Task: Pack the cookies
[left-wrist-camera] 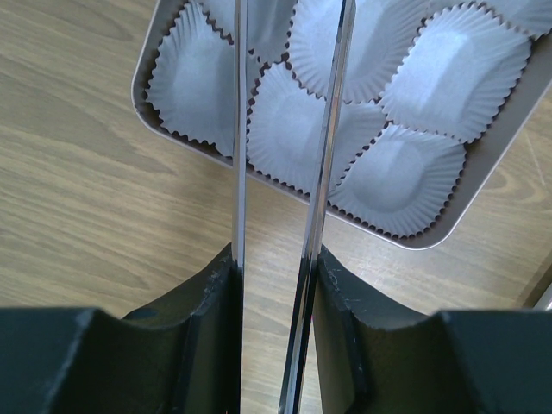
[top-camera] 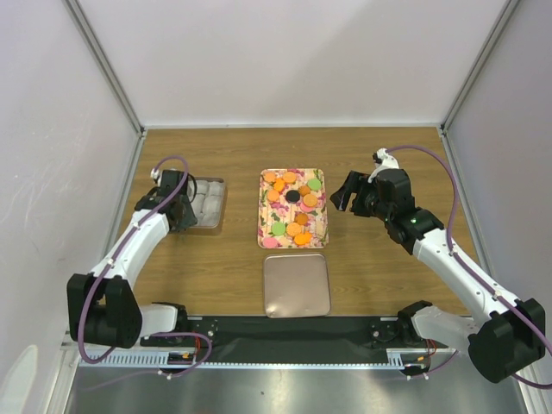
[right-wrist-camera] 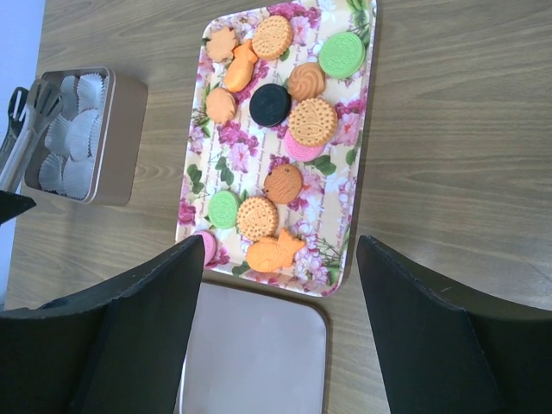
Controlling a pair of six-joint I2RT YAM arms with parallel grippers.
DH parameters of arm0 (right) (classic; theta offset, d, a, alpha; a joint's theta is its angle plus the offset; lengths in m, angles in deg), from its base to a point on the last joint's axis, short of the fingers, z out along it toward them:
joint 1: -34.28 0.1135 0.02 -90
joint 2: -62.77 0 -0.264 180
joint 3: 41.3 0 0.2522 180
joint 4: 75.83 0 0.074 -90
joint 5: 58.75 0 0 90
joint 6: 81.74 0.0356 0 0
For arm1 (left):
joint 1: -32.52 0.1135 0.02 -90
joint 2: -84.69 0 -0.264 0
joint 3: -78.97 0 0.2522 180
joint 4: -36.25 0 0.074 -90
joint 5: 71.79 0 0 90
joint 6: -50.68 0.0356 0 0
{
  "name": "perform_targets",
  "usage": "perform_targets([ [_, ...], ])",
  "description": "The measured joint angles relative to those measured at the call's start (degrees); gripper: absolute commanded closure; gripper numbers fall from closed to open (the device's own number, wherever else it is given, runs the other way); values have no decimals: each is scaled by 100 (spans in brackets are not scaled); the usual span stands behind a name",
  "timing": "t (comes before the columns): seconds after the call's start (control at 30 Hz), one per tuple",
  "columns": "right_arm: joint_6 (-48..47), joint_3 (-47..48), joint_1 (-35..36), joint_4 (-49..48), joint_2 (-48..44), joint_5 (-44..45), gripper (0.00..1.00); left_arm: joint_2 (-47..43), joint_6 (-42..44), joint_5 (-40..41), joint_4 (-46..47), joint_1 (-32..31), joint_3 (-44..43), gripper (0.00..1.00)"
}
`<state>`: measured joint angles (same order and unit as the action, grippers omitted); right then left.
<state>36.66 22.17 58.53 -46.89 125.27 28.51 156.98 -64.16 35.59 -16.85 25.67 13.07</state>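
cookies (right-wrist-camera: pixel 312 122) all on floral tray (right-wrist-camera: pixel 345 198) at tabletop (top-camera: pixel 379 276) centre: mostly orange, some green and pink, one black. right tool (top-camera: pixel 344 197) spread wide, hovering just right of tray. left tool (left-wrist-camera: pixel 276 293) pinching metal tongs (left-wrist-camera: pixel 328 155), blades slightly apart over paper cups (left-wrist-camera: pixel 302 129) in tin (left-wrist-camera: pixel 142 95) left of tray. square lid (top-camera: pixel 297 285) just in front of tray

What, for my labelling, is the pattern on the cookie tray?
The tray is pink floral; clearest in the right wrist view.
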Motion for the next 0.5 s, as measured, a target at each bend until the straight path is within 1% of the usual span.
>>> perform_targets([
  [0.5,0,-4,-2,0,0,-37,22,240,105,-247,-13,105,-11,61],
])
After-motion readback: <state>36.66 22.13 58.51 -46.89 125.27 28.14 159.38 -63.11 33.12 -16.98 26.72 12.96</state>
